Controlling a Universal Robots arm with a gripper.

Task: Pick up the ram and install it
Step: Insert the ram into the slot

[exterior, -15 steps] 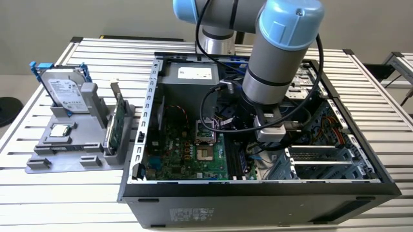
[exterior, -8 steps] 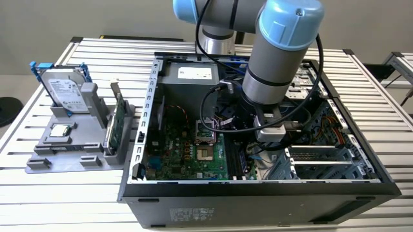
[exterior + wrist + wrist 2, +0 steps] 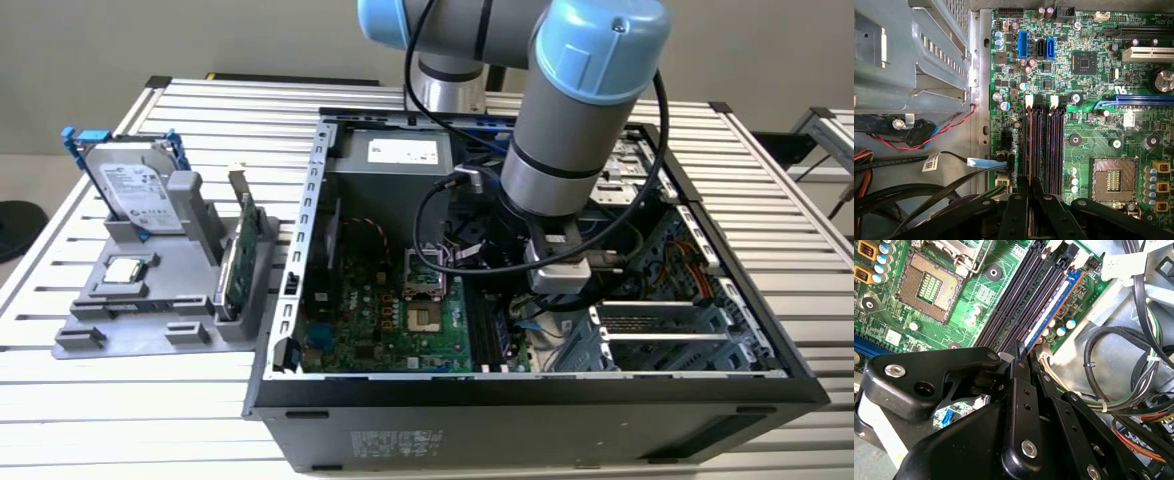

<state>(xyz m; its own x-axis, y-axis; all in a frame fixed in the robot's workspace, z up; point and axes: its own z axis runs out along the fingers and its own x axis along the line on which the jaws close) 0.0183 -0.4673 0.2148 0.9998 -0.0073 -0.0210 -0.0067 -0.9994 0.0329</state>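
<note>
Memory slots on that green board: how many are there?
4 memory slots, side by side next to the CPU socket; the ram stands in the one farthest from it.

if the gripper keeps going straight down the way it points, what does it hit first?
Most likely the RAM slots on the motherboard. The gripper points at the outermost slot, where the ram already stands. Depth is unclear, so contact can't be judged.

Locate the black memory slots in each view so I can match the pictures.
Exterior view: memory slots on the exterior view's right of the CPU socket.
Second wrist view: slots beside the socket.
First wrist view: slots beside the socket.
Shared landmark: the CPU socket.
</note>
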